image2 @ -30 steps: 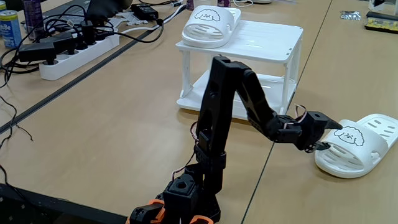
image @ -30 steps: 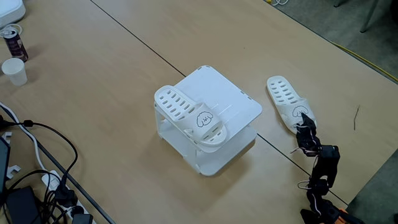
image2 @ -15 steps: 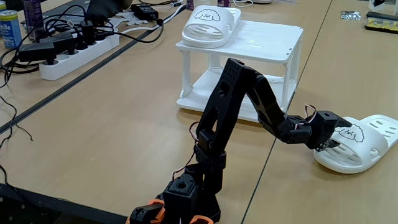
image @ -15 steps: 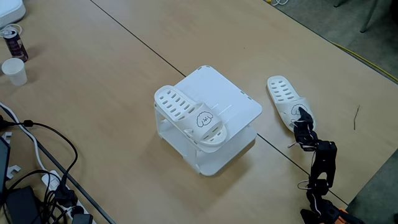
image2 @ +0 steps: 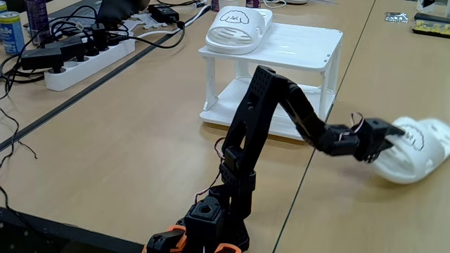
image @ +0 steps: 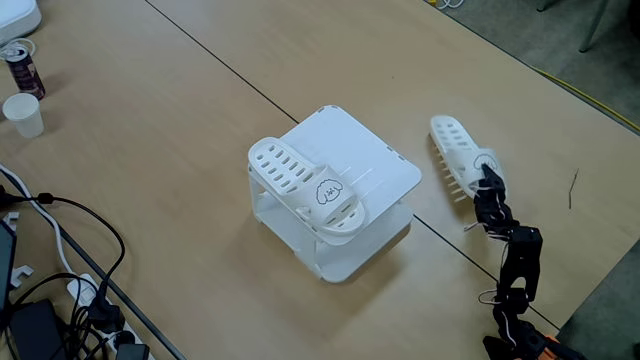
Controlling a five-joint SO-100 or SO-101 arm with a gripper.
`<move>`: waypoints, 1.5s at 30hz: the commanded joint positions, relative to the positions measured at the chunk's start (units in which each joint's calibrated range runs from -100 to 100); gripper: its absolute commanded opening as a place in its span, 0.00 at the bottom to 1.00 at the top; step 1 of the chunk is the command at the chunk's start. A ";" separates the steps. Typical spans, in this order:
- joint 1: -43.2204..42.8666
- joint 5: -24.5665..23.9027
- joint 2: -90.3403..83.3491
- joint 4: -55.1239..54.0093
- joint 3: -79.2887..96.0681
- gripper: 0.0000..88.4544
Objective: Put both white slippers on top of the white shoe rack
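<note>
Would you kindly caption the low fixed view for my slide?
Gripper lifts the second white slipper off the table; its mate sits on the white shoe rack.

Black arm stretched low, pincer (image2: 395,138) clamped on something white, lifted

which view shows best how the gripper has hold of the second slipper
The fixed view from behind the arm's base shows it best: the gripper meets the strap end of the second slipper side-on, with the slipper tipped up off the table. The high fixed view shows that slipper tilted on edge, with the gripper small and partly covering the strap.
</note>
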 commanded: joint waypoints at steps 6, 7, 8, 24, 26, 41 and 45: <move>-2.64 0.42 -22.97 35.25 -24.43 0.01; -3.30 0.42 -23.89 37.58 -26.23 0.01; -4.29 0.42 -24.82 39.48 -27.68 0.01; -24.52 0.42 -35.25 50.61 -33.00 0.01; -26.66 0.42 -35.08 50.61 -33.09 0.01; -33.56 0.42 -31.55 50.52 -32.91 0.01; -33.56 0.42 -29.78 50.35 -33.00 0.01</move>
